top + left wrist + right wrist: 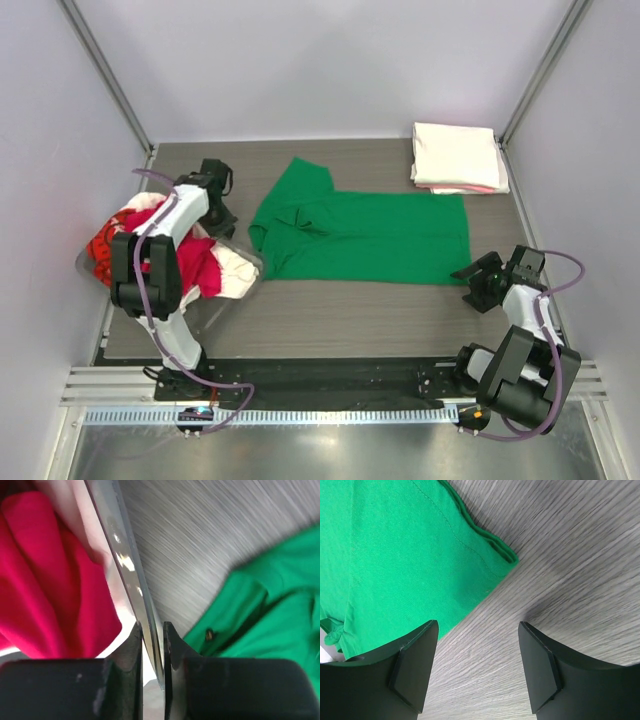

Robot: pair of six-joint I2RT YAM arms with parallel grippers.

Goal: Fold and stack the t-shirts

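The table (340, 310) is covered centrally by the green t-shirt (370, 240). Magenta-red, white and red t-shirts (205, 265) are heaped in the clear bin (125, 560) at left; a cream-white and pink folded stack (457, 157) is set far right. The bin's wall is pinched in the closed left gripper (152, 630); the right gripper (477, 625) is held wide open, empty, beside the green corner.

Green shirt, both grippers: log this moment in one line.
left gripper: shut on bin wall | right gripper: open, beside green shirt corner | green shirt: spread flat | folded stack: far right
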